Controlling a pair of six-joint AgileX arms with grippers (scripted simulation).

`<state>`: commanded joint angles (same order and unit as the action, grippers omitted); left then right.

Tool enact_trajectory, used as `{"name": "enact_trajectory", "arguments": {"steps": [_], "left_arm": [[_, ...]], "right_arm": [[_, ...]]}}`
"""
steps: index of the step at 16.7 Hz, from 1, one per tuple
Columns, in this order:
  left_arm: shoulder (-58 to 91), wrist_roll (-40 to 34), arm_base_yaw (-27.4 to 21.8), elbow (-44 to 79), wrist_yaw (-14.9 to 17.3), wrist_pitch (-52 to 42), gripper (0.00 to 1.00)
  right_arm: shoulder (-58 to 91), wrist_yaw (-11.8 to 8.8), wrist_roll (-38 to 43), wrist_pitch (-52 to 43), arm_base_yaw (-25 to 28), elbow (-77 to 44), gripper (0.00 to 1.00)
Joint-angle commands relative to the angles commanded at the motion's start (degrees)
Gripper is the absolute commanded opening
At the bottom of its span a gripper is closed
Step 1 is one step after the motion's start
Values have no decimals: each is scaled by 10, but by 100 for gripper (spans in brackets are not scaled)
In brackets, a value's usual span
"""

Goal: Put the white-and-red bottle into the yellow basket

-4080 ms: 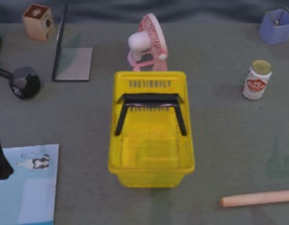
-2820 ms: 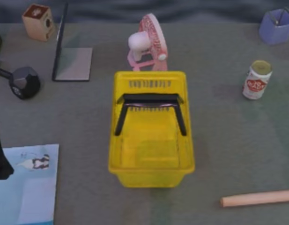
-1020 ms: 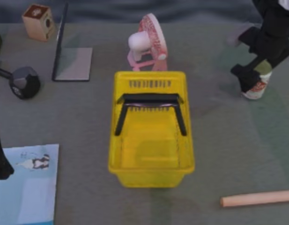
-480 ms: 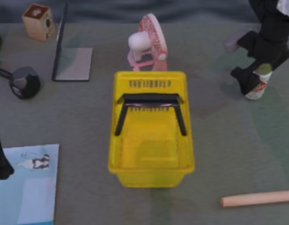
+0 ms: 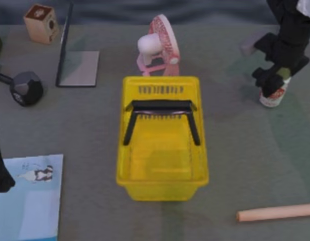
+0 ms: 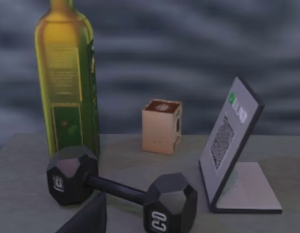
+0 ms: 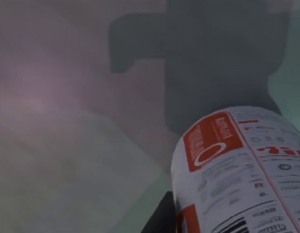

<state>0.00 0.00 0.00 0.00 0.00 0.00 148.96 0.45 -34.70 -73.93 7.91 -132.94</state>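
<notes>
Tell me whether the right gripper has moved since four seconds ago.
Yes. The right gripper came in from beyond the table's far edge, and now closes around the white-and-red bottle.

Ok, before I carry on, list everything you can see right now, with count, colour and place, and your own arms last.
white-and-red bottle: 1, white with red label, right side of the table, upright in the right gripper
yellow basket: 1, bright yellow with black handle, centre
fan: 1, pink and white, just behind the basket
wooden cube: 1, tan, far left corner
sign stand: 1, grey, beside the cube
dumbbell: 1, black, left edge
glass bottle: 1, yellow-green, behind the dumbbell
card: 1, light blue, near left corner
rod: 1, tan, near right
right gripper: black, around the bottle's top
left gripper: black, parked at left edge
</notes>
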Motion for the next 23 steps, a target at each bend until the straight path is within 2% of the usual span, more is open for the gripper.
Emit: {"name": "enact_trajectory", "arguments": {"steps": [2,3,12,14,16,18,20,23], "left_arm": [[0,0,0,0,0,0,100],[0,0,0,0,0,0,100],[0,0,0,0,0,0,100],[0,0,0,0,0,0,100],[0,0,0,0,0,0,100],[0,0,0,0,0,0,100],[0,0,0,0,0,0,100],[0,0,0,0,0,0,100]], "right_arm": [[0,0,0,0,0,0,2],[0,0,0,0,0,0,0],[0,0,1,0,-2,0,0],[-2,-10,6,17,1,9,0],[-8,-34,19,59,6,31,0],[-17,-71,39,122,12,63,0],[-31,-117,65,203,20,103,0],[-64,-199,111,360,34,175,0]]}}
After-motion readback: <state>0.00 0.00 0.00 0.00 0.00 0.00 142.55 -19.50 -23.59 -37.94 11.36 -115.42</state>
